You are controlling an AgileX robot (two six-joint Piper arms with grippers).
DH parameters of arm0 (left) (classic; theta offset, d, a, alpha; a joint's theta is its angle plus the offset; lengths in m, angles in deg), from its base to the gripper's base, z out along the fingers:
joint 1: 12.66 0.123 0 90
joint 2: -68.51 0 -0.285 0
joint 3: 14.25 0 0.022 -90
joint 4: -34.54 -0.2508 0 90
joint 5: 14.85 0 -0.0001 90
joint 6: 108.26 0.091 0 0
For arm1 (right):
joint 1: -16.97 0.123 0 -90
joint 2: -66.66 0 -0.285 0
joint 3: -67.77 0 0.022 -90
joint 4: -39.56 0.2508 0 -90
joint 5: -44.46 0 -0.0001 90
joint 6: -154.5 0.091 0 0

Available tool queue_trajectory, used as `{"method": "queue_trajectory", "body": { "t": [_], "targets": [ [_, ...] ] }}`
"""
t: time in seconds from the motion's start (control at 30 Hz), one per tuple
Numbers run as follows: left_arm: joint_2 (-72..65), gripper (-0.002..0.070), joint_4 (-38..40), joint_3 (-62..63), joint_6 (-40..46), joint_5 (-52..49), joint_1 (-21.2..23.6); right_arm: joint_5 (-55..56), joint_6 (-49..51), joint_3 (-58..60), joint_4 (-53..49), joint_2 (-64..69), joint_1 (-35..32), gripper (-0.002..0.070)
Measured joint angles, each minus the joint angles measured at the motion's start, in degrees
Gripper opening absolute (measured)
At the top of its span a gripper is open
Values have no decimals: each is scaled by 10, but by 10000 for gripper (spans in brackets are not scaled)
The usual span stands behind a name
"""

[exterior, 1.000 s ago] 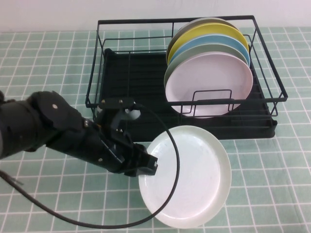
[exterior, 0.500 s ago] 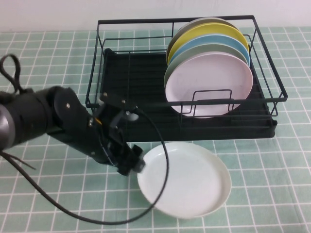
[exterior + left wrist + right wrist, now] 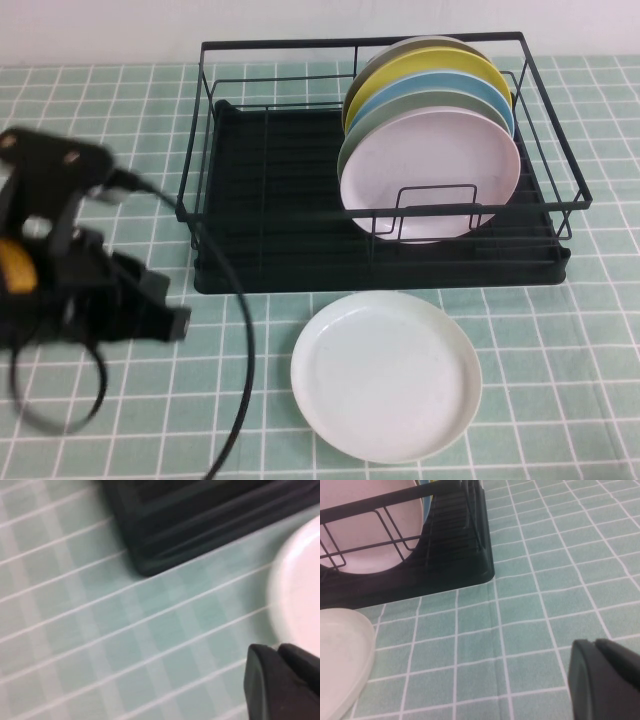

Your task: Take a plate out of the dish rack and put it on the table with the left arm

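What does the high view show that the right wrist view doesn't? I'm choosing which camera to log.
Only the high view shows the left end effector beside the white plate and the whole stack of coloured plates. Only the right wrist view shows the right end effector over bare tiles. Both share the plate lying flat on the table in front of the dish rack.

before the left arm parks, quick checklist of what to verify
1. White plate lies flat on the table, in front of the dish rack: ok.
2. Plate is apart from the rack's tray: ok.
3. Left gripper is off the plate, well to its left: ok.
4. Left gripper carries nothing: ok.
5. Pink plate and the others stand upright in the rack: ok.
6. Right gripper sits low over bare tiles, away from the plate: ok.
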Motion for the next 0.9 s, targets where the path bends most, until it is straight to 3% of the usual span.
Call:
{"method": "queue_trajectory", "body": {
  "t": [0.2, 0.53, 0.9],
  "targets": [
    [148, -1, 84, -93, -5, 2, -4, 0, 0, 0, 0, 0, 0, -20],
    [256, -2, 55, -139, -6, -67, -4, 0, 0, 0, 0, 0, 0, -20],
    [428, -3, 45, -440, -6, 329, 33, 0, 0, 0, 0, 0, 0, -20]
  ]
}}
